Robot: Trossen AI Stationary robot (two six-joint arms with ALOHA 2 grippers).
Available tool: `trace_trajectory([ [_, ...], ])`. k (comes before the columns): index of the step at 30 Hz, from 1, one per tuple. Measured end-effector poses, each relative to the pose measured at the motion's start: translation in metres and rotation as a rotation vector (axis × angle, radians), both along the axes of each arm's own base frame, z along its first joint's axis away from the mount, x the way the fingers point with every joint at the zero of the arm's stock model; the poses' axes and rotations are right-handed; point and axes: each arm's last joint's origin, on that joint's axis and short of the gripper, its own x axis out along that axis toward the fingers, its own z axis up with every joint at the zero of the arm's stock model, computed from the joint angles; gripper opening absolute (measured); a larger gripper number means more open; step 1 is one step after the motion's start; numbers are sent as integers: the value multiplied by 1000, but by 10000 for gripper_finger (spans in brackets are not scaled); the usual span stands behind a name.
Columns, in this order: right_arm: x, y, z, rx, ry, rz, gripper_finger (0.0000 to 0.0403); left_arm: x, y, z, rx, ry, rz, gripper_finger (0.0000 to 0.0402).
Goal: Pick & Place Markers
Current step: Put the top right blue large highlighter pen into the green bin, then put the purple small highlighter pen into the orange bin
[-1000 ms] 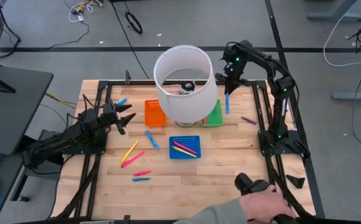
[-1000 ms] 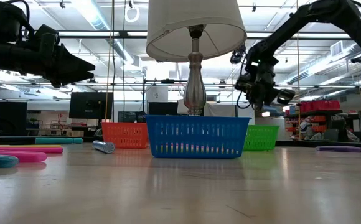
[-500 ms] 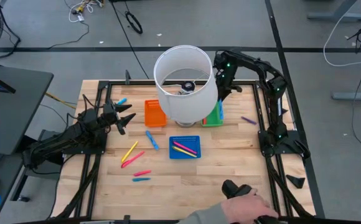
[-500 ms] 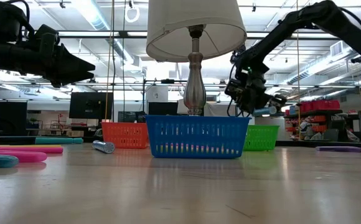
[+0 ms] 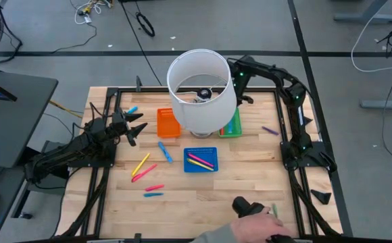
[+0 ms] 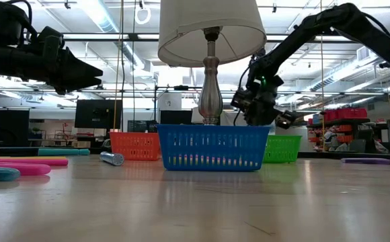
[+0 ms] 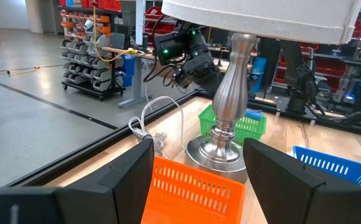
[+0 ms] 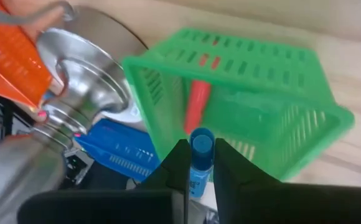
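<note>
The right gripper (image 8: 199, 163), jaws clamped on a blue marker (image 8: 200, 158), hangs over the green tray (image 8: 243, 106) at the counter's one o'clock; left jaws wait apart at nine.

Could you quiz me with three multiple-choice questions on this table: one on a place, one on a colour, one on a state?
1. Where is the right gripper?
A. above the green tray
B. over the orange tray
C. on the floor

2. What colour is the marker it carries?
A. yellow
B. blue
C. pink

3. How is the left gripper?
A. clamped on a marker
B. open, empty
C. inside the blue tray

A: the green tray lies under its fingers.
B: a blue cap shows between them.
B: its fingers stand apart, holding nothing.
</note>
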Motion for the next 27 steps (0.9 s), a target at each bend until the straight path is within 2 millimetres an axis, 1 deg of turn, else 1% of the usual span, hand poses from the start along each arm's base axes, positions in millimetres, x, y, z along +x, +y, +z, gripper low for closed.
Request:
trace_trajectory([
  [8,1,-2,-1,-20,-16,-3,35,0,0,0,0,0,0,252],
  [12,1,-1,-1,-22,-24,14,47,0,0,0,0,0,0,252],
  [16,0,0,0,-24,-16,32,76,0,0,0,0,0,0,252],
  [23,-2,0,-1,-40,33,45,140,0,0,0,0,0,0,252],
  [27,-2,0,-1,-40,33,45,167,0,0,0,0,0,1,252],
])
